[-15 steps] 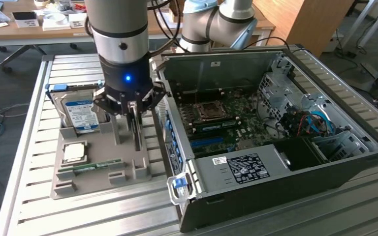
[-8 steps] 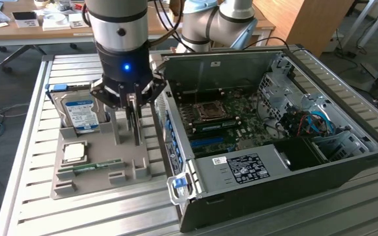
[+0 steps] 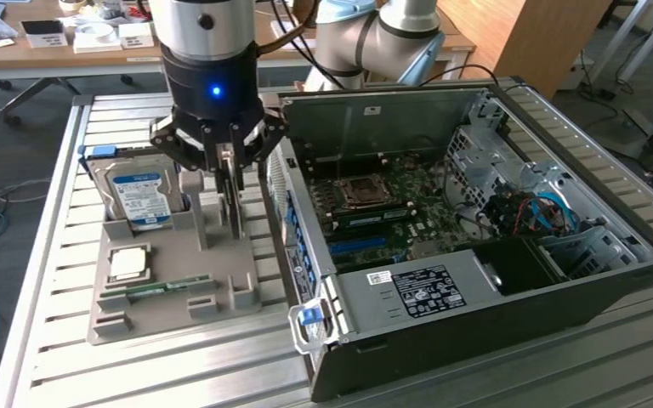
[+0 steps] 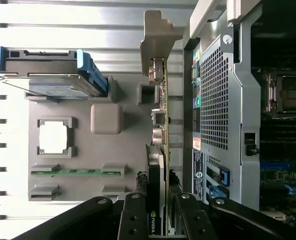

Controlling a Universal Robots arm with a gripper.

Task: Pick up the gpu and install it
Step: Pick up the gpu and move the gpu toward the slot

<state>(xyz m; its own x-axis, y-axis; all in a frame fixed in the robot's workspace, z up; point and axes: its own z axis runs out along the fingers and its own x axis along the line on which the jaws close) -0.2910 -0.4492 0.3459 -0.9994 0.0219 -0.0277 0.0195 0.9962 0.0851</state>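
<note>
we see the gripper (image 3: 230, 174) pinching the gpu (image 4: 160, 125) upright at the gray tray (image 3: 167, 316), which holds a hard drive (image 3: 139, 194), cpu (image 3: 129, 264) and ram stick (image 3: 167, 287), beside the open pc case (image 3: 599, 289).

Exterior view high, angled down from middle distance on table (image 3: 54, 340), grey tray (image 3: 173, 319) and open computer case (image 3: 610, 285), wrist view close, facing straight down past the fingers (image 4: 132, 220) along the gpu (image 4: 157, 172), both sharing tray, gpu and case side.
</note>
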